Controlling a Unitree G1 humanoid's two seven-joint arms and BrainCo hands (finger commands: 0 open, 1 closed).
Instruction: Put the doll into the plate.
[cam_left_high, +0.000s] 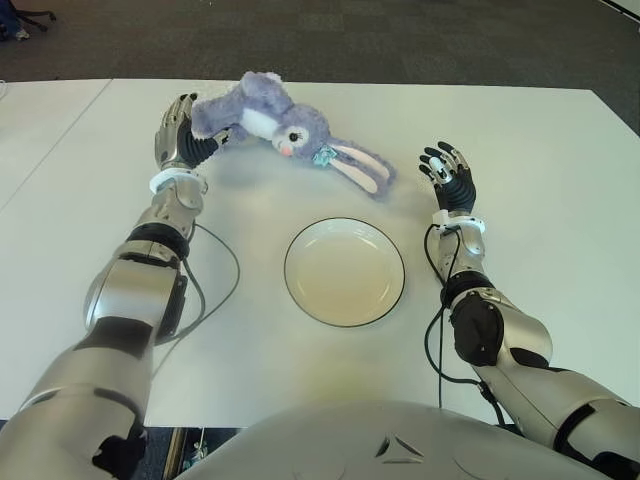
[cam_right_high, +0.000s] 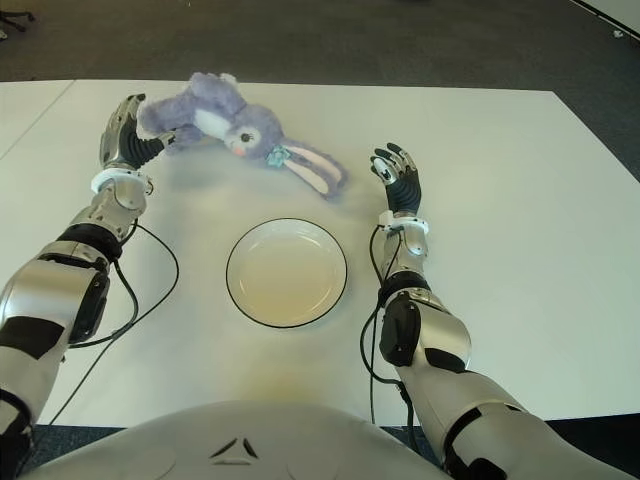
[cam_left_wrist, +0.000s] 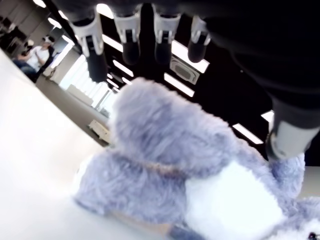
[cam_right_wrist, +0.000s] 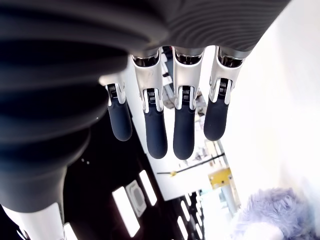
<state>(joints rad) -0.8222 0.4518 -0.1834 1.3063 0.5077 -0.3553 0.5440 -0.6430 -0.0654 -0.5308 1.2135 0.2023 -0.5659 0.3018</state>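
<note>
Round white plate with a thin dark rim (cam_left_high: 344, 271): flat on the white table (cam_left_high: 560, 240), nearest the robot, between the two forearms, nothing in it.

Black cables (cam_left_high: 215, 290): looped on the table beside each forearm, on either side of the plate.

Right hand (cam_left_high: 447, 173): beyond and to the right of the plate, palm facing inward, fingers (cam_right_wrist: 183, 125) straight and spread, holding nothing. It is near the tips of the doll's ears but apart from them.

Purple-grey plush rabbit doll with white belly and pink-lined ears (cam_left_high: 285, 128): on the table beyond the plate, well outside it. It lies on its side, long axis running from far left to nearer right; the body and legs point towards the left hand, the head is in the middle, the two long ears (cam_left_high: 362, 167) trail towards the right hand.

Left hand (cam_left_high: 182, 133): at the far left, at the doll's body end. Thumb and fingers (cam_left_wrist: 129, 37) are wide open beside the plush body, not clamped; the doll's weight sits on the table.
</note>
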